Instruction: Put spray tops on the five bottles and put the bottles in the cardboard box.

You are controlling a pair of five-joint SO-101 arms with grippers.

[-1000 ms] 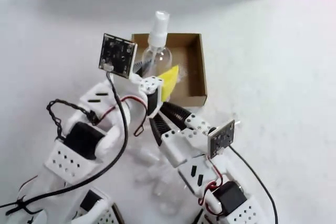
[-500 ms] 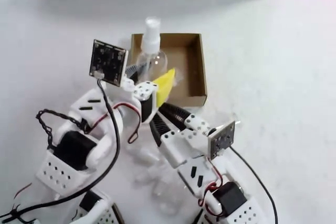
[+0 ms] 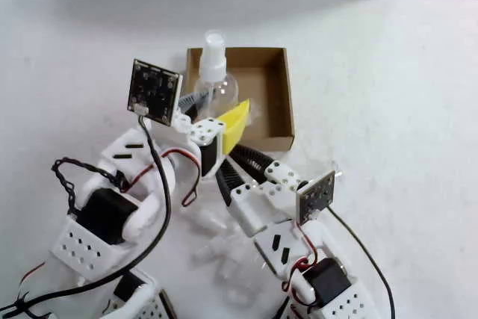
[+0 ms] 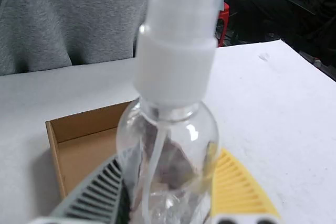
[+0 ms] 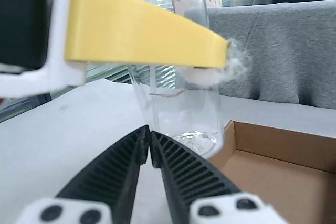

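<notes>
Item: clear bottle with white spray top fitted, held upright, clenched at the belly by the left pincer between a grey finger and a yellow finger. Markings: a small brownish mark on the bottle wall, too blurred to read. Position: in the high view the bottle overlaps the left wall of the cardboard box, near the far-left corner. From above, whether its base is inside that wall or just outside it cannot be told. The right wrist view shows what the others do not: the base close beside the box corner, a tuft of white fluff at the tip of the yellow finger, and the right pincer low in front of the bottle, its black ribbed fingers pressed together on nothing. Surroundings: the white counter stretches wide to the right of and beyond the box. Several clear, uncapped bottles lie on the counter beneath the right arm, well apart from the box.
</notes>
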